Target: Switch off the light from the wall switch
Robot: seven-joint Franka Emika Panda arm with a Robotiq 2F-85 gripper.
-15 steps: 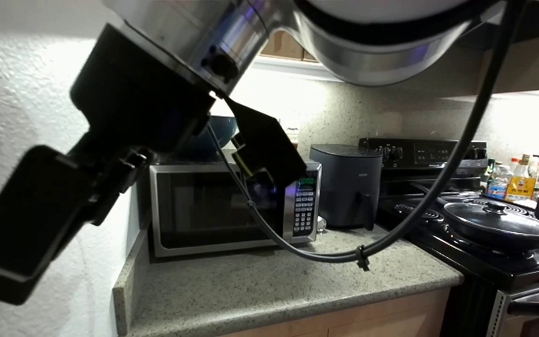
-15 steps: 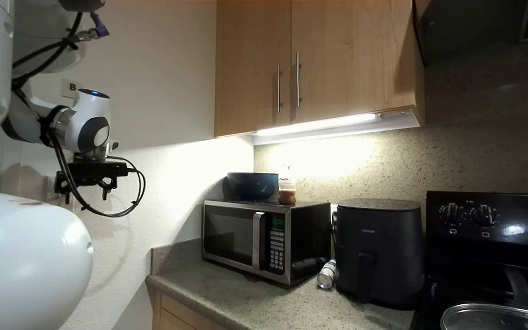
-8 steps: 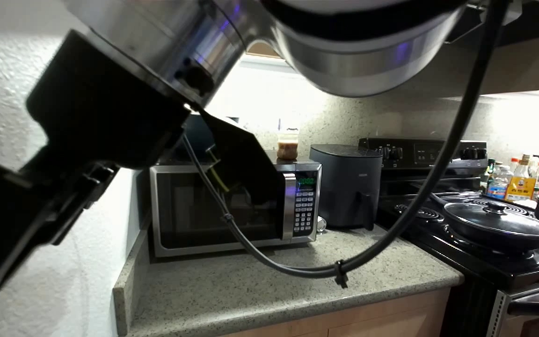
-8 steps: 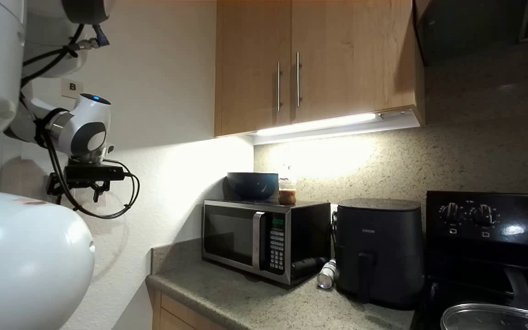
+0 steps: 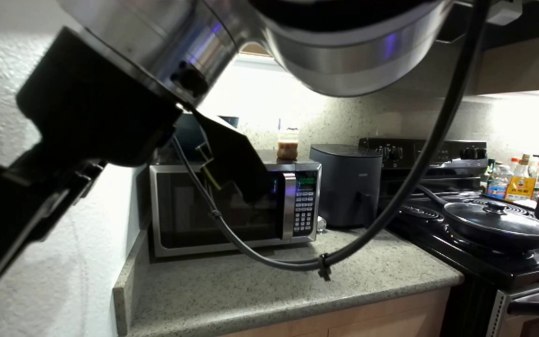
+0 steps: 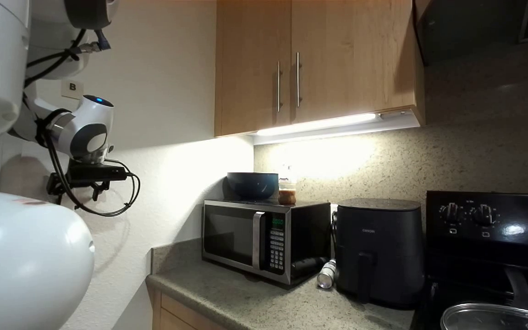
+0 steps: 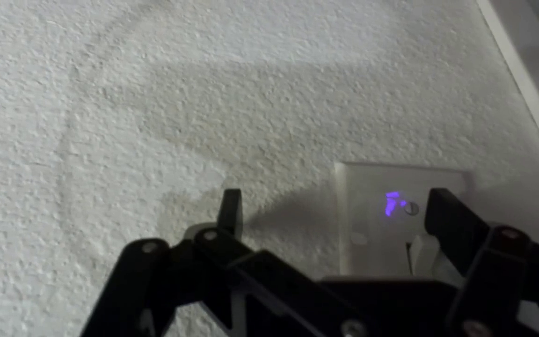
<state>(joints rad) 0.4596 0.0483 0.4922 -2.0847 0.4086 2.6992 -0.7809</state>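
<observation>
At the wall [image 7: 260, 28] | gripper [image 7: 336, 210] spread wide | one finger [image 7: 456, 229] just beside switch toggle [image 7: 423, 255], touch unclear | switch plate [image 7: 367, 206] pale, purple glint [image 7: 390, 205]

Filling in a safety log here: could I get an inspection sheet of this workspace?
Surface: counter, bearing microwave and air fryer.
Job's things: switch on its plate, position unclear; strip light lit, whether the switch runs it not shown.
Clutter: bowl and jar on the microwave; container between microwave and air fryer.
Pincer: open, holding nothing; one finger close to the switch, contact unclear.
Cables: looped, hanging from the arm in both exterior views.
Surroundings: wall, shut cabinet, stove with lidded pan.
</observation>
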